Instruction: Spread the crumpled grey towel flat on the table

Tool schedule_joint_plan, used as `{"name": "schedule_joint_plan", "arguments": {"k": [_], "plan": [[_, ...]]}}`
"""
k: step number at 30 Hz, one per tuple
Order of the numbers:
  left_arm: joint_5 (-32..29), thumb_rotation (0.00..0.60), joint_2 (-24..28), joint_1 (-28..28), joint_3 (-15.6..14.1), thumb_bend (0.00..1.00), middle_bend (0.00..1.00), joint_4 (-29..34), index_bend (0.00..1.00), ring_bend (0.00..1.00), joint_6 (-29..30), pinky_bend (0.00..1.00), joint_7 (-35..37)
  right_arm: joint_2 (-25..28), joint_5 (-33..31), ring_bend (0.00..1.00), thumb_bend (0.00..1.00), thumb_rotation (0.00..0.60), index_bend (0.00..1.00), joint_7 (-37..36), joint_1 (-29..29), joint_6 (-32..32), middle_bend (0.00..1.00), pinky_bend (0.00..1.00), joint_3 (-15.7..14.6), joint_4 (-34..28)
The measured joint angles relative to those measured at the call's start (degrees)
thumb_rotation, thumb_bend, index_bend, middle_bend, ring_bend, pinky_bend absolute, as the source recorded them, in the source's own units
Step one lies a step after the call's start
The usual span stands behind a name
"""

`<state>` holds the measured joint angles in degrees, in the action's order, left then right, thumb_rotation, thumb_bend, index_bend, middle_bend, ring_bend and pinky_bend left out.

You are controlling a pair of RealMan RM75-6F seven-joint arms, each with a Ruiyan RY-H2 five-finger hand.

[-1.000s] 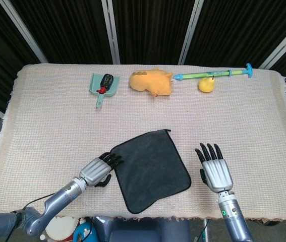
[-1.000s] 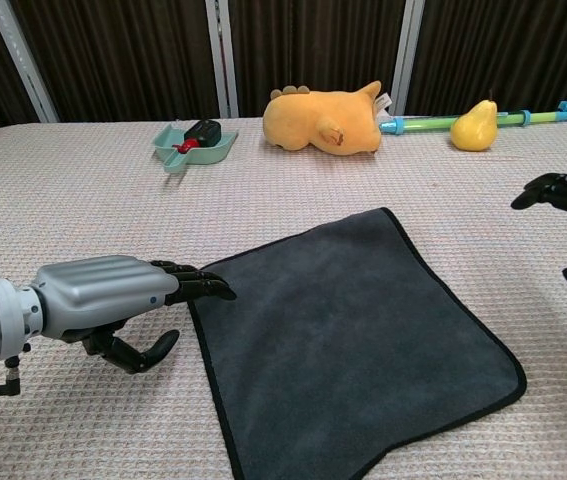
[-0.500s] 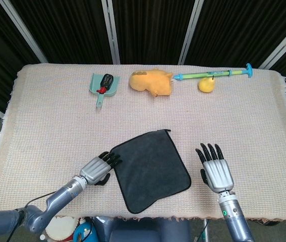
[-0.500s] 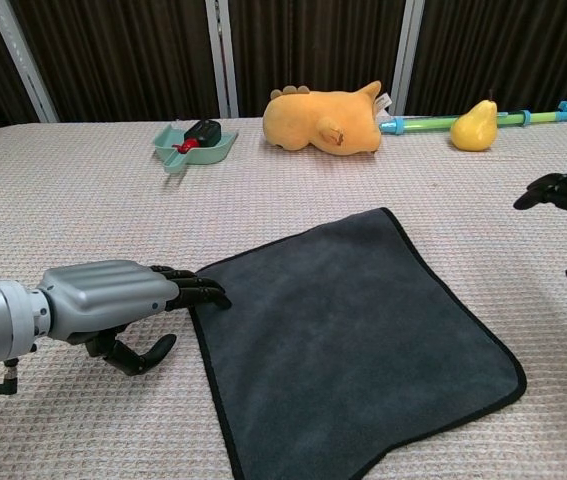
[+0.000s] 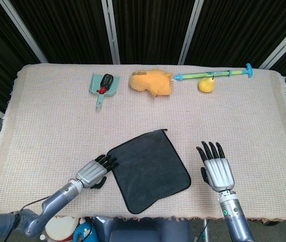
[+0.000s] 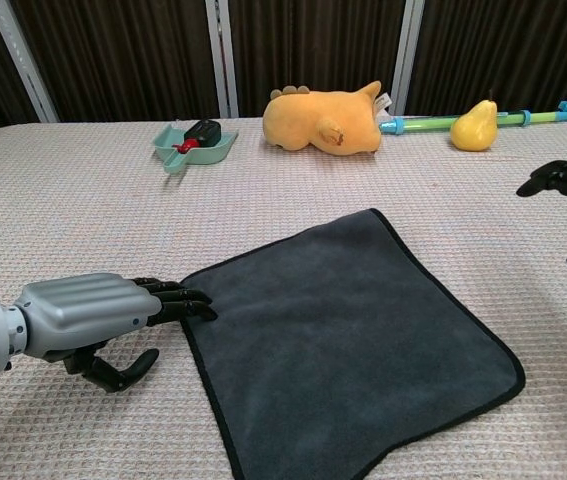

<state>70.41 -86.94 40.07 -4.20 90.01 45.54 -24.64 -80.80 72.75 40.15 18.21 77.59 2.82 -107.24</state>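
Observation:
The grey towel point(image 5: 148, 169) point(image 6: 348, 325) lies spread flat near the table's front edge, its corners turned like a diamond. My left hand point(image 5: 93, 172) point(image 6: 88, 315) rests on the table at the towel's left corner, fingertips touching its edge, fingers extended and holding nothing. My right hand point(image 5: 217, 169) hovers open and palm down to the right of the towel, apart from it. In the chest view only its fingertips point(image 6: 563, 178) show at the right edge.
At the table's far side lie a green dustpan point(image 5: 100, 84) with a red and black tool in it, an orange plush toy point(image 5: 152, 81), a yellow pear point(image 5: 206, 84) and a green and blue syringe toy point(image 5: 214, 74). A woven beige cloth point(image 5: 47, 121) covers the table.
My left hand has slid back toward the front left, and the towel's left corner has moved slightly with it. The right hand has barely moved.

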Motion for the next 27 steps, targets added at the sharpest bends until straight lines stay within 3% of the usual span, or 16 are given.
{"name": "schedule_joint_plan", "arguments": {"k": [27], "plan": [[4.19,0.600,3.74,-1.69,-2.29,0.68,0.02,2.77,0.07,0.00,1.58,0.06,2.64,-0.27,0.69,0.00,0.55,0.600,0.14,0.54,-0.27,0.19,0.08,0.04,-0.13,-0.67]]}}
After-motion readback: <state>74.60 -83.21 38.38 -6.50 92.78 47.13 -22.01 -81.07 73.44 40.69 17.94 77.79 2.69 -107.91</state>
